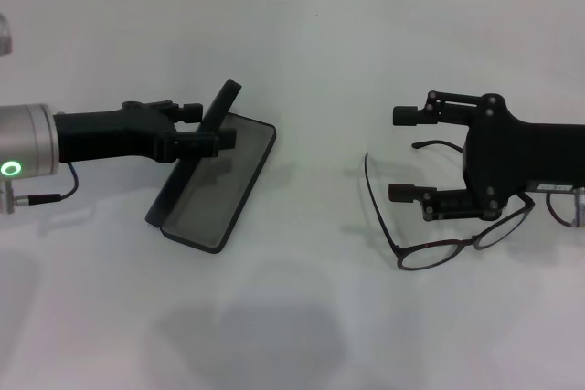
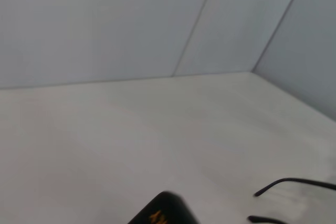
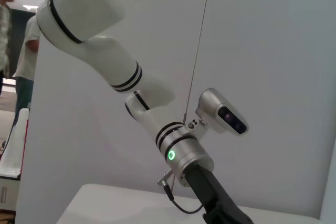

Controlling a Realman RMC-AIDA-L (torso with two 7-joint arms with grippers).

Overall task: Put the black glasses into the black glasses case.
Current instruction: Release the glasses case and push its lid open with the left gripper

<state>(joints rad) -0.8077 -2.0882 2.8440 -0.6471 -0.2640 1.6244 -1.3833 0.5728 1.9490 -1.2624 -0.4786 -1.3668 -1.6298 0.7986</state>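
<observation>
The black glasses case lies open on the white table, left of centre, with its lid standing up. My left gripper is shut on the lid's edge and holds it upright. A corner of the lid with gold lettering shows in the left wrist view. The black glasses lie on the table at the right, temple arms unfolded. My right gripper is open and empty well above them, jaws wide over the temples. The temple tips show in the left wrist view.
The white table ends at a grey wall at the back. Bare table separates the case and the glasses. The right wrist view shows my left arm and a person standing far off behind it.
</observation>
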